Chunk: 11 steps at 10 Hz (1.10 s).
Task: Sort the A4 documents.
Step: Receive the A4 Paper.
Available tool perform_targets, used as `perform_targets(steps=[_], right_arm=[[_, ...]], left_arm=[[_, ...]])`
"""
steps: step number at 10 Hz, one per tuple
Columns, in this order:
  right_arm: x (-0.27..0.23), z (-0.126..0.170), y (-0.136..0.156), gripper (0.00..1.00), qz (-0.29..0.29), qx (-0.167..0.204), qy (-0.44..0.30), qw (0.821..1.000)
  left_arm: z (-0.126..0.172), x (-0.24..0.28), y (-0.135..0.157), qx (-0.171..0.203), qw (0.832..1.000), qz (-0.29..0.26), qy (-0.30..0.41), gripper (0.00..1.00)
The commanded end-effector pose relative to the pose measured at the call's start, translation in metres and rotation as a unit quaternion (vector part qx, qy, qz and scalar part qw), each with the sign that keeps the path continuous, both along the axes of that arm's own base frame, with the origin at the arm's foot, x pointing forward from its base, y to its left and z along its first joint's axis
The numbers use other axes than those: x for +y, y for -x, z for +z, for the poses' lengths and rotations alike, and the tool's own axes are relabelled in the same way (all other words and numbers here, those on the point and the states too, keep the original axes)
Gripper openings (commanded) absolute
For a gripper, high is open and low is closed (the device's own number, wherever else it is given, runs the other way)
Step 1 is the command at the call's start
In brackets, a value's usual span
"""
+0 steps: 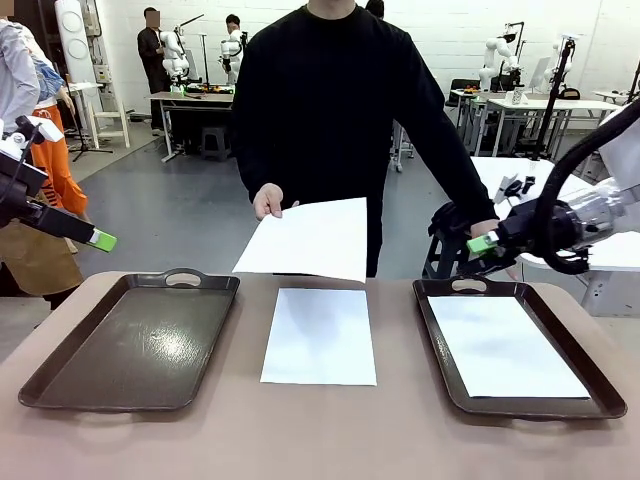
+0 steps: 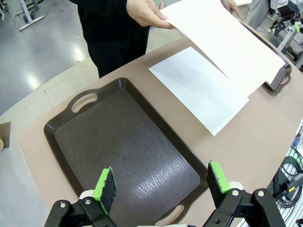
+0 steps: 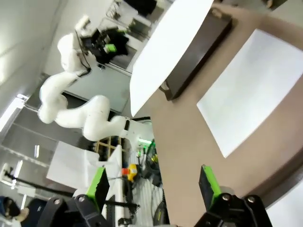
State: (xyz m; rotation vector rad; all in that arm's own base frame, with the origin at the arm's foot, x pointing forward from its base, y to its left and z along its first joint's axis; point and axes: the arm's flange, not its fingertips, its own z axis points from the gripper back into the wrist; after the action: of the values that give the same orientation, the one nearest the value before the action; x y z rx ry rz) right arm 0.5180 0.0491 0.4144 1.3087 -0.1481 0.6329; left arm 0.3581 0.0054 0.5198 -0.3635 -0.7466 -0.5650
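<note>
Left gripper (image 2: 161, 184): jaws wide, holding nothing, over the near end of the dark brown left tray (image 2: 118, 142). Right gripper (image 1: 482, 243): jaws wide, holding nothing, at the far end of the right tray (image 1: 500, 287). A4 documents, three, plain white, blank, thin: one sheet (image 1: 505, 345) flat in the right tray, one (image 1: 320, 335) flat on the table (image 1: 320, 440) between the trays, one (image 1: 305, 240) held in the air by the person's hand (image 1: 268, 200).

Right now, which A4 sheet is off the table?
The raised sheet, in the person's hand. Others lie flat: middle sheet on the table, third sheet in the right tray.
</note>
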Motion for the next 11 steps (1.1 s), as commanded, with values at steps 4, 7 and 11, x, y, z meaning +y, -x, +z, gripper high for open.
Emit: perform_targets(steps=[4,7,11], right_arm=[[0.048,-0.021,-0.041,1.0,-0.06,0.079,-0.042,0.994],[0.084,-0.041,-0.056,1.0,-0.077,0.116,-0.067,0.988],[0.112,-0.048,-0.073,1.0,-0.099,0.142,-0.096,0.98]], left_arm=[[-0.001,0.001,-0.001,-0.001,1.0,-0.003,0.006,1.0],[-0.001,0.001,-0.001,-0.001,1.0,-0.003,0.006,1.0],[-0.001,0.001,-0.001,-0.001,1.0,-0.003,0.006,1.0]])
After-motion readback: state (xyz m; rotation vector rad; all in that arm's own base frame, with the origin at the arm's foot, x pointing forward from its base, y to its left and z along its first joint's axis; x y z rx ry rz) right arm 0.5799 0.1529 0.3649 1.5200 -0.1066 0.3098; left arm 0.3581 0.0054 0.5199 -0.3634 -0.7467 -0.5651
